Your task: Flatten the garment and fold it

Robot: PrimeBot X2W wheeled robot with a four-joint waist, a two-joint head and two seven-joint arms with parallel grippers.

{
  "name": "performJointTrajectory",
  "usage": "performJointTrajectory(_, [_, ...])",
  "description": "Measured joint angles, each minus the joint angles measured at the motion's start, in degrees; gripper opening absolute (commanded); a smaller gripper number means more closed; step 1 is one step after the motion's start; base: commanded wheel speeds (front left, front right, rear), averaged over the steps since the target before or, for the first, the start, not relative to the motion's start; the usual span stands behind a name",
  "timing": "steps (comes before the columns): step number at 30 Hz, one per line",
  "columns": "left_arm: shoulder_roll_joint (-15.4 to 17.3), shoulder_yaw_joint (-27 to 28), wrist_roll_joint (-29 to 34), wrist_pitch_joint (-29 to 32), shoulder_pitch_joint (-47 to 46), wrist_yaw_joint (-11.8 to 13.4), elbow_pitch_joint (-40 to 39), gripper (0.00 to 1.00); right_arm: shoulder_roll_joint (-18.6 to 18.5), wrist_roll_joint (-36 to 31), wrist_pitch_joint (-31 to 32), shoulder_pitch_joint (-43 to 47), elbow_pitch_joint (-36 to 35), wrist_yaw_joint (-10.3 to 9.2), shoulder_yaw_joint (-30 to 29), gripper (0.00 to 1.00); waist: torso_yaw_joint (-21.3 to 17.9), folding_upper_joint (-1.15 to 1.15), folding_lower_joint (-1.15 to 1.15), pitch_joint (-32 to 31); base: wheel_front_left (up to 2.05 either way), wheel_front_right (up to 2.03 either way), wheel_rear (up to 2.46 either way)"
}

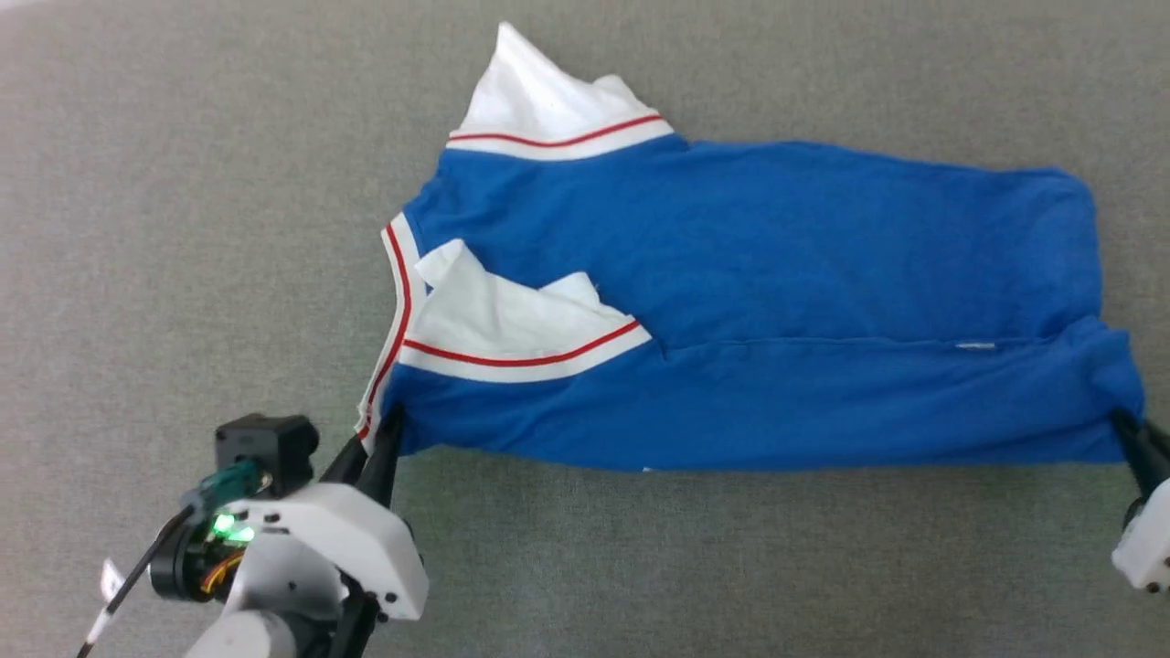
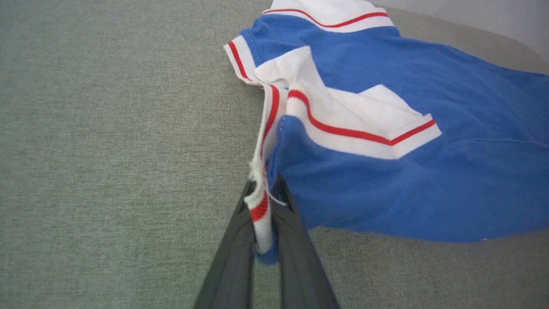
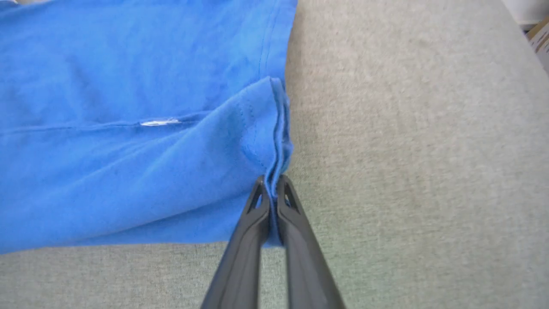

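Grey cloth worktop (image 1: 137, 228) carries the garment (image 1: 777, 238), part-folded; left gripper (image 1: 386, 425) clamps its jaws on the striped neck edge, right gripper (image 1: 1122, 422) on the blue hem corner.

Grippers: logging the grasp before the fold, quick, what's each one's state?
Left gripper: shut on the garment, at its white, red-striped edge.
Right gripper: shut on the garment, at a blue hem corner.

Bright blue soft cloth T-shirt (image 1: 777, 238), white red-striped sleeves, lies sideways: collar left, hem right, near long edge folded over, one sleeve poking out far.
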Motion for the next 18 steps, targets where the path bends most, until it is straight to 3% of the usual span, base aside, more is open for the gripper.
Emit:
performJointTrajectory(11, [2.6,2.8,-4.2,2.3,12.0,3.2,-10.2,0.00,0.3,0.1,3.6,2.2,-5.8,0.05,-3.5,0.00,0.1,0.00,-0.02,-6.2,0.00,0.00,0.00])
performJointTrajectory(18, [0.9,1.6,-6.3,2.0,16.0,3.9,-9.6,0.00,2.6,-0.2,6.1,7.7,-5.2,0.05,-4.9,0.00,0.5,0.00,-0.02,-5.7,0.00,0.00,0.00])
